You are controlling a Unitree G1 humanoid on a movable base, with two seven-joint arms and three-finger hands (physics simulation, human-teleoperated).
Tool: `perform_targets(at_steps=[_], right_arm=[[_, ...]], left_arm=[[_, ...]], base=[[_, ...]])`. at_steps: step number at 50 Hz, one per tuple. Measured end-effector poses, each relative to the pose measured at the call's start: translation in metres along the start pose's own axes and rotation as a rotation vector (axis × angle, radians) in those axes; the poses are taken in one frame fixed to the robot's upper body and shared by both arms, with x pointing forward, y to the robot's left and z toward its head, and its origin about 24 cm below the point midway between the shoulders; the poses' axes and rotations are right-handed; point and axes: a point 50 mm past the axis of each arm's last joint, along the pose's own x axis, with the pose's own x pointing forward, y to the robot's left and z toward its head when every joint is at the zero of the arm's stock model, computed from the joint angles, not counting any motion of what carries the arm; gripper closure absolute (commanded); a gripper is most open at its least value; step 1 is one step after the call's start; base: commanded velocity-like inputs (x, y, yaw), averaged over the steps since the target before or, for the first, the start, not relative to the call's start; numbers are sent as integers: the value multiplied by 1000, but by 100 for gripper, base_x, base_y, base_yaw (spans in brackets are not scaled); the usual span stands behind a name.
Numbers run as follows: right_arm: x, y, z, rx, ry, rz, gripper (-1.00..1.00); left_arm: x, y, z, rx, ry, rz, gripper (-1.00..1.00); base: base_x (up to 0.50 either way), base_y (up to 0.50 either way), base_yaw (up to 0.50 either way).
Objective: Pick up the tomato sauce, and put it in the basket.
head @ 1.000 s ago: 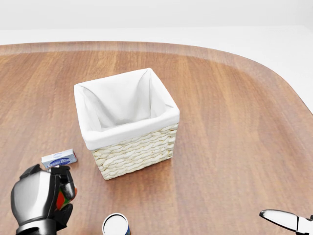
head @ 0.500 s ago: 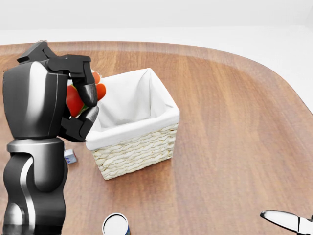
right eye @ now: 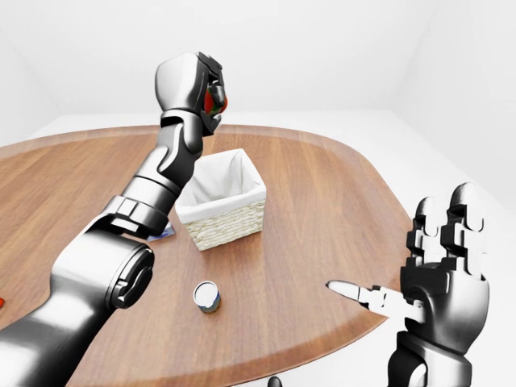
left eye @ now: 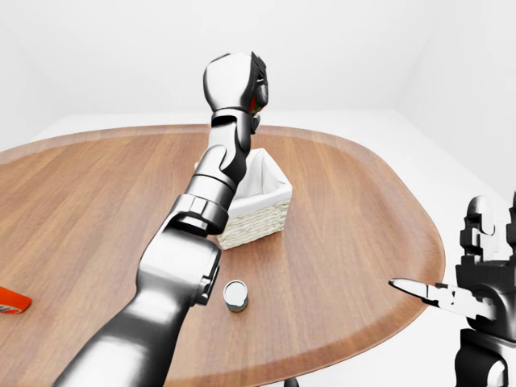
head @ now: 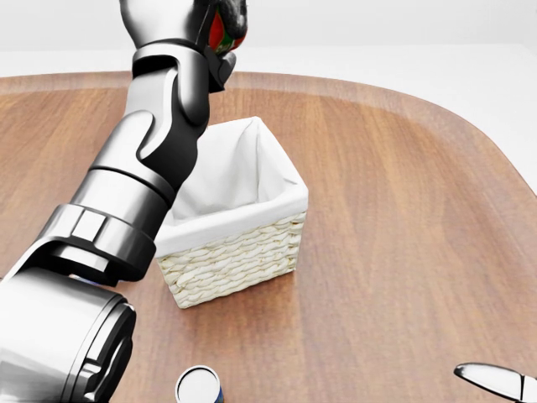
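The tomato sauce (right eye: 214,98), a red item, shows only partly between the fingers of my left hand (right eye: 208,87). The hand is shut on it and raised high on an upright arm, above the basket's far left side; it also shows at the top of the head view (head: 220,25). The wicker basket (head: 231,252) with a white cloth liner stands in the middle of the wooden table, and nothing shows inside it. My right hand (right eye: 439,278) is open with fingers spread, low at the right, off the table's edge.
A small round can (head: 199,387) stands upright on the table below the basket in the head view. A red flat item (left eye: 11,300) lies at the far left edge of the left-eye view. The table's curved rim (left eye: 419,242) runs along the right.
My left hand rose from the table at the lower left, carrying the tomato sauce, up past the basket's left side to high above it. The right hand has barely moved.
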Motion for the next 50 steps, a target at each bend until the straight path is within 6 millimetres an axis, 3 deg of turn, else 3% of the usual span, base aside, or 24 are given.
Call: perform_targets(at_steps=[18, 50], right_arm=[[-3, -4, 6, 10, -20, -5, -100], [-4, -6, 9, 11, -35, -10, -100]], left_arm=[[-29, -50, -21, 187, 34, -302, 100], [-54, -71, -37, 298, 22, -427, 100]], base=[[0, 0, 0], [0, 0, 0]])
